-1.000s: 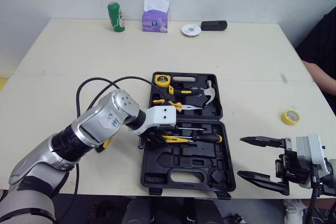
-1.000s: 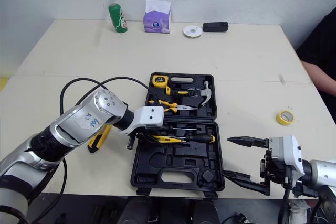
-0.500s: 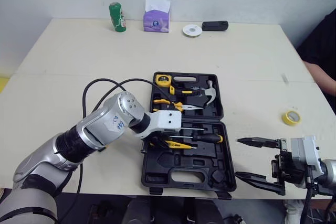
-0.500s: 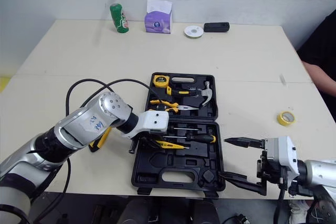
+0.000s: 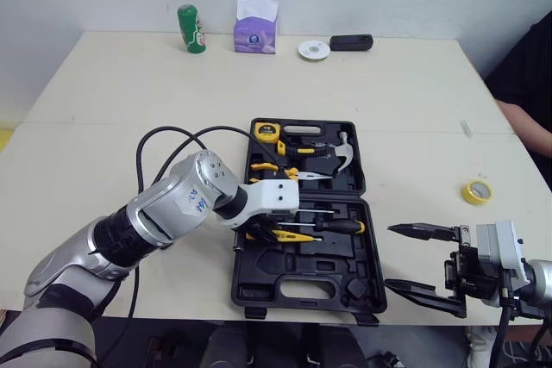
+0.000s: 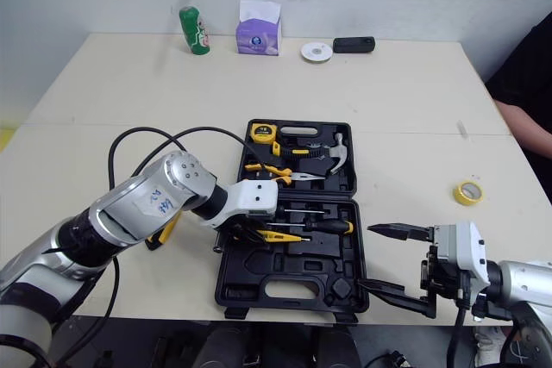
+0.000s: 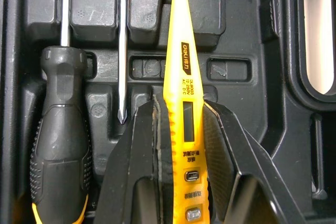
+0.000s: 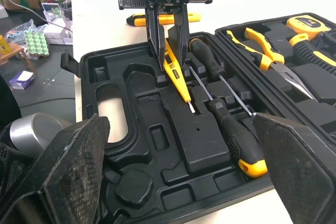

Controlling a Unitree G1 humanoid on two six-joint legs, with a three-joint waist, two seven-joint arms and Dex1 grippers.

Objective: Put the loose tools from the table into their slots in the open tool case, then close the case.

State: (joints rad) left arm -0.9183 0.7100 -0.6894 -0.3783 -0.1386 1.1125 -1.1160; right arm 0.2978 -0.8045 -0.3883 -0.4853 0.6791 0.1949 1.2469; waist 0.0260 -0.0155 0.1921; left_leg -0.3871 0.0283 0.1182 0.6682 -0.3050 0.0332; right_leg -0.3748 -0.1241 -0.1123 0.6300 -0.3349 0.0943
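**Tester pen clamped in left gripper, over near half of tool case**

- Left gripper (image 7: 178, 111) is closed tight on the tester pen (image 7: 181, 51). The pen has a flat yellow plastic body with black print, a small window and a metal tip. My matte black fingers (image 7: 131, 150) pinch its two long sides near the cap end.
- The pen hangs over the left part of the near half of the tool case (image 5: 341, 286), with its tip pointing right. The right wrist view shows it tilted tip-down. I can't tell if the tip touches the tray.
- Just far of the pen lies a thin bare steel shaft (image 7: 122, 51). Beyond that is a screwdriver (image 7: 60, 145) with a dimpled black grip and a yellow butt. Both are seated in their grooves.
- The case is hard black moulded plastic, lying open and flat. The far half holds a tape measure (image 5: 267, 132), a hammer (image 5: 341, 151) and pliers (image 5: 289, 174). The near half is mostly bare recesses, plus a long oval handle cut-out.
- A yellow-and-black tool (image 6: 166, 226) is loose on the worktop (image 5: 129, 109), just left of the case and partly behind my left arm.
- Right gripper (image 5: 390, 256) is spread wide and holding nothing, just off the case's near right corner. Its fingers are long and tapered.

Room to move:
- The case's near rim sits at the worktop's near edge, and the latches overhang it.
- There is bare worktop on the right between the case and a yellow tape roll (image 5: 477, 190).
- There is a wide bare band between the case and the far row: green can (image 5: 191, 28), tissue box (image 5: 255, 28), white disc (image 5: 313, 49), black device (image 5: 351, 41).
- A person's dark sleeve (image 5: 526, 66) is at the far right edge.
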